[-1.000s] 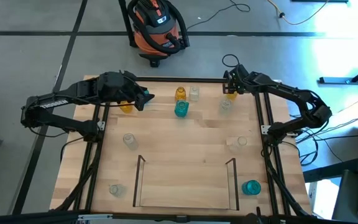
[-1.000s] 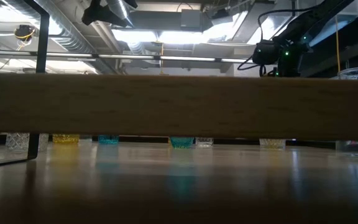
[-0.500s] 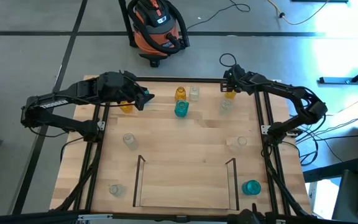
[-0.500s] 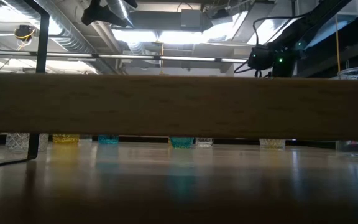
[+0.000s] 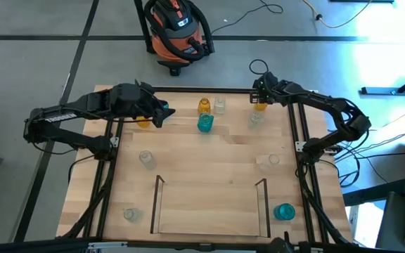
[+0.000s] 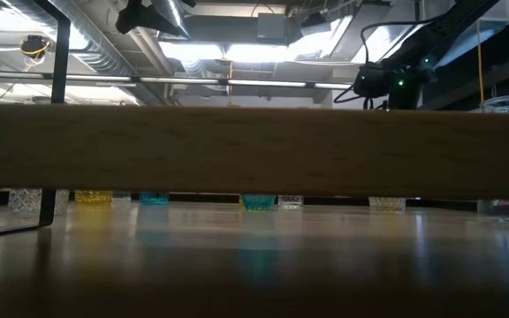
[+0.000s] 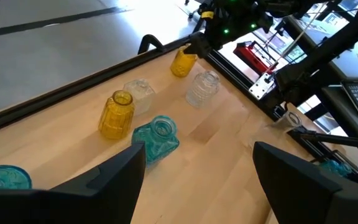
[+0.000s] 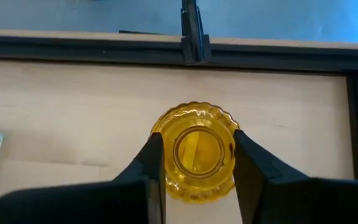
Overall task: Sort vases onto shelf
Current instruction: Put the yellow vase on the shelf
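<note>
Closing since before: my right tool (image 8: 194,163) narrow, fingers flanking round amber-yellow glass vase (image 8: 196,151) | my left tool (image 7: 197,171) wide, beside teal-blue squarish glass vase (image 7: 157,139)

A light wood table (image 5: 209,169) with pale grain is seen, framed by a black metal frame (image 5: 302,161). Near the far edge of the table, a yellow vase (image 5: 204,106) is seen beside a clear vase (image 5: 220,106), and a blue-green vase (image 5: 205,123) is seen just in front of them. Another yellow vase (image 8: 196,151), with a wavy ribbed rim, is seen at the table's far right corner between two black fingers (image 8: 151,163). A second blue-green vase (image 5: 284,211) is seen at the table's near right edge. Beyond the table, an orange and black vacuum cleaner (image 5: 177,31) is seen on a grey floor (image 5: 41,63).
</note>
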